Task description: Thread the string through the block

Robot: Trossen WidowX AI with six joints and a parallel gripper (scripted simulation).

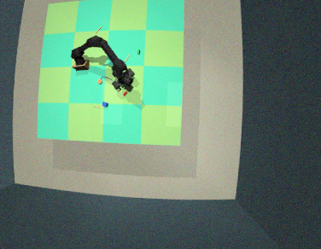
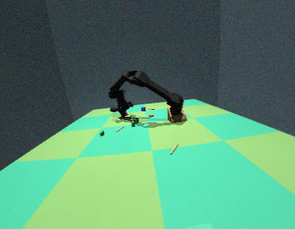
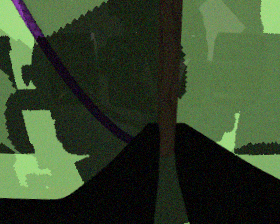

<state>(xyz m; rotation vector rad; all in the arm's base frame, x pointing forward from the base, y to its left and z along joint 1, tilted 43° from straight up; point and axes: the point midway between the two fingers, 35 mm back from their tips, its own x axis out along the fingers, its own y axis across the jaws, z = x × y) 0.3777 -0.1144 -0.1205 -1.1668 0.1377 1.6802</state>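
Observation:
My gripper is shut on the thin wooden stick. In the wrist view the stick runs straight up from between the fingers and lies in shadow. The purple string runs from the fingers back to the orange round button, which lies on the table to the gripper's left in the top view. A small dark green thing lies low beside the gripper; I cannot tell whether it is the block. The arm hides the table right under the gripper.
A blue cube and a loose stick lie in front of the gripper. A small red thing lies beside it. More loose sticks and a dark object lie farther off.

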